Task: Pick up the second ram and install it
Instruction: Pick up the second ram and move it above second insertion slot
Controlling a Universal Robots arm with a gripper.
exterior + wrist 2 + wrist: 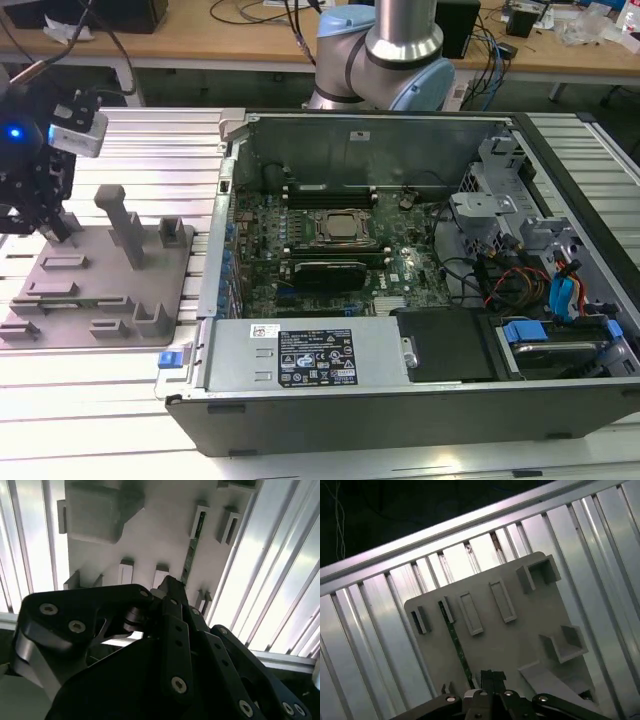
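The second ram (454,642) stands on its thin edge in a slot of the grey holder plate (520,625), a narrow green stick not yet lifted. Its long axis runs straight away from the gripper (492,676). The near end sits just beside the fingertips, a little off to one side rather than between them. In both wrist views the fingers look pressed together on nothing. The arm hangs over the plate at the exterior view's left, on the slatted metal table (150,150). That is well apart from the open computer case (400,420) and its motherboard (262,240).
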